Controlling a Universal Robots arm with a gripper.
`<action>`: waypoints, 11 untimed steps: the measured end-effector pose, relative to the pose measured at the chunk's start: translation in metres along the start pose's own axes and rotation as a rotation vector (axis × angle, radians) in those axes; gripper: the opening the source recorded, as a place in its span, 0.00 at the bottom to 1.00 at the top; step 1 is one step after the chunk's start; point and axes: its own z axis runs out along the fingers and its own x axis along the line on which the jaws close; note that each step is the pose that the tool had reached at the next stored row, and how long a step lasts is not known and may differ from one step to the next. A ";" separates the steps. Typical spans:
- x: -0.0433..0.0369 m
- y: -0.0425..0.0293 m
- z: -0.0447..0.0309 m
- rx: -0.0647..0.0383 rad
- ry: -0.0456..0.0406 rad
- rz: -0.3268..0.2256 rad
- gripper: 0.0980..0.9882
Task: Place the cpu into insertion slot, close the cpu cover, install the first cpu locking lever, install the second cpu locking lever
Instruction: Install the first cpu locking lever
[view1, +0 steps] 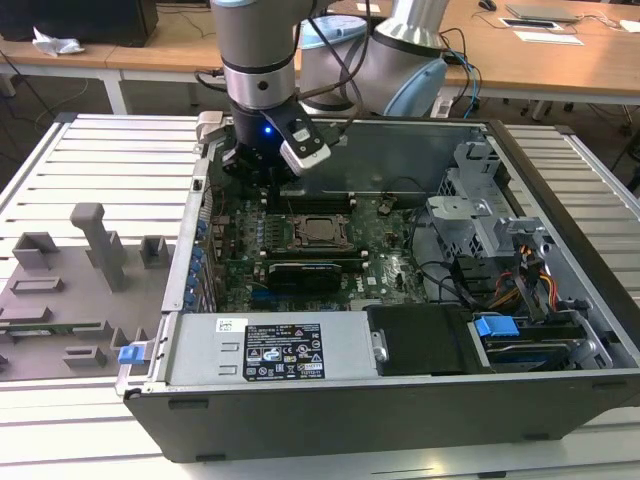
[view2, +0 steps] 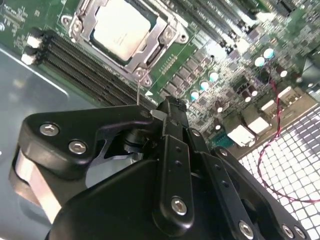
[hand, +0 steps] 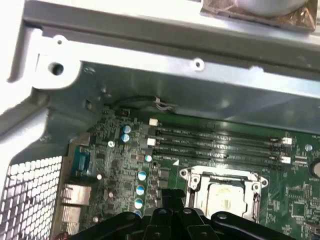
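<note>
Slatted table (view1: 110, 150) — computer case (view1: 400, 415); grey fixture (view1: 55, 300)

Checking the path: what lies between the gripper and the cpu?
In the second wrist view, a corner of the cpu cover and a thin metal rod lie between the gripper and the cpu.

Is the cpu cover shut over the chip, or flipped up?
Shut: in the second wrist view the cpu cover lies flat as a metal frame around the silver cpu, which shows through its window.
</note>
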 end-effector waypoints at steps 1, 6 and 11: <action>0.0014 0.0002 -0.0001 -0.010 -0.0035 0.001 0.01; 0.0028 0.0004 -0.0001 -0.095 -0.0185 0.006 0.01; 0.0017 0.0002 0.0000 -0.122 -0.0223 0.008 0.01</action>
